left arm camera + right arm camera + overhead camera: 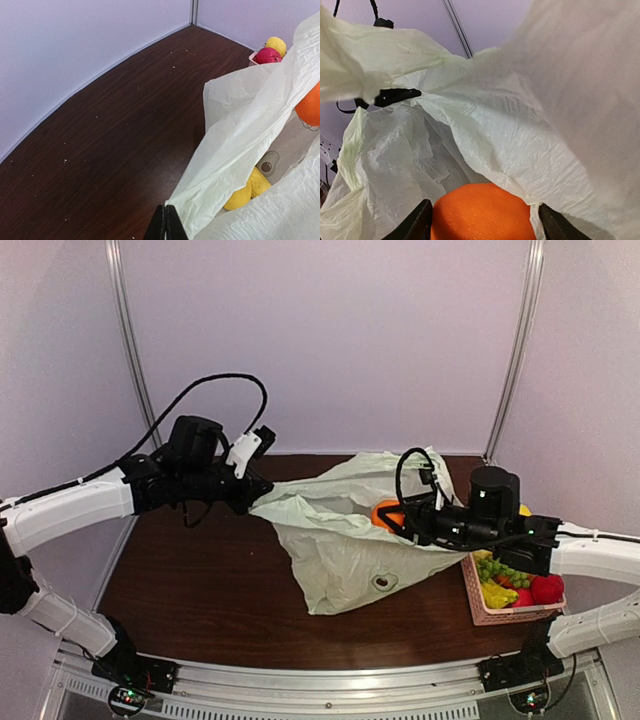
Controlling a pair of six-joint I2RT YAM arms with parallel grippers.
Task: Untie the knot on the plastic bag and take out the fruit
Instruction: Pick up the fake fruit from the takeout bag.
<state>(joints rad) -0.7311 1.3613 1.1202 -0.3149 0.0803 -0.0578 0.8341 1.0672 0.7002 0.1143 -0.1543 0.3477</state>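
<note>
Well, the left gripper (pixel 253 502) is clamped right down, its two black fingers (pixel 159 230) pressed flat together on a thin edge of the plastic bag (pixel 335 535). The pale green film runs taut from that pinch across toward the right gripper (pixel 392 520). Held up this way the bag's mouth gapes, while its lower part sags onto the dark wooden counter (pixel 180 580) below and between the two grippers.

The right gripper stands at the far side of that mouth, spread only as wide as the orange fruit (pixel 381 510) it has hold of. From its own wrist camera the orange fills the gap between the two dark fingers (pixel 420 222), touching the left one, a fold of film between it and the right one, with crinkled plastic rising all round ahead of it.

Deeper in the bag, just ahead and to the right of the left gripper's pinch, yellow fruits (pixel 245 192) lie against the film beside a grey printed mark (pixel 269 164). From that wrist the orange shows at the far right edge, above the yellow ones.

Behind the right gripper, under its arm, a pink basket (pixel 505 618) sits on the counter holding green grapes (pixel 495 568), red fruits (pixel 545 588) and something yellow.
</note>
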